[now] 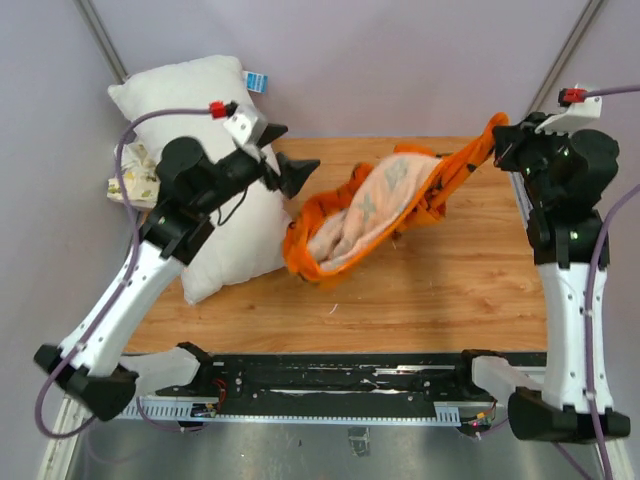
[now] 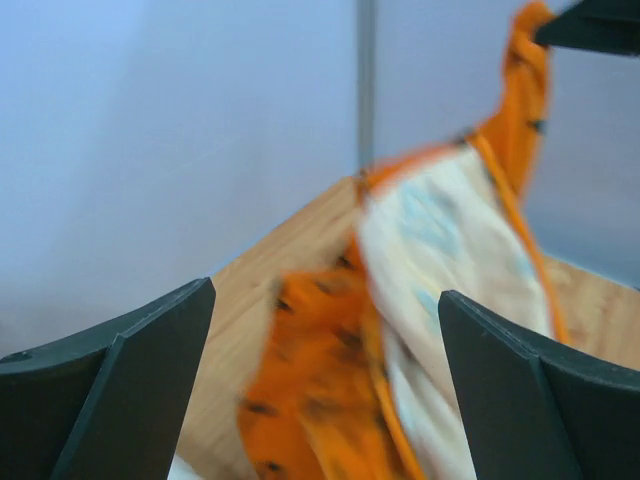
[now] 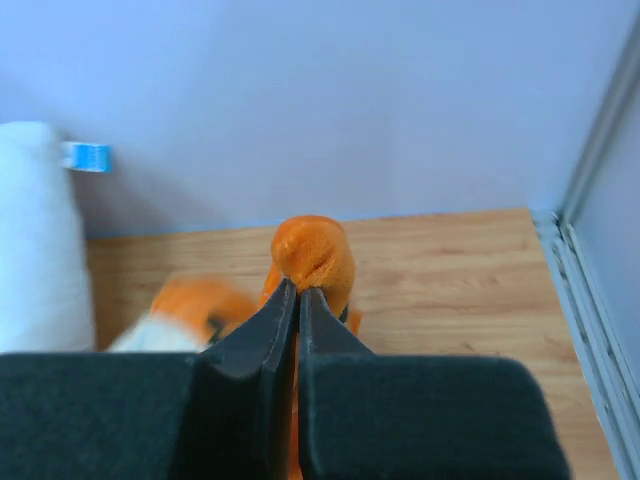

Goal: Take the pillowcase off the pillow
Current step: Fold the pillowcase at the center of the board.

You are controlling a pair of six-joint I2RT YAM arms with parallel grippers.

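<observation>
My right claw is pressed together on a bunched orange corner of the pillowcase, and the fold bulges just past my fingertips, lifted above the far right part of the table. From that pinch the cloth falls away to my left and toward me, so its long axis is a slant from the far right down over the middle of the wood. The high end points at my right claw, and the low end hangs in the air above the boards. Along the slant the case sags open and shows its pale inner side upward, with the printed orange rolled around the rim. My left claw is spread wide and holds nothing. It hovers just beside the low end, with the case to its right, so my left arm is the nearer one to that end while my right alone carries the cloth. Beyond my left claw, under that arm, the pillow lies bare and white, its long axis running from the far left corner toward me, close beside the case's low end. I judge the case is off, and any next pull should go rightward along the slant, away from the pillow
</observation>
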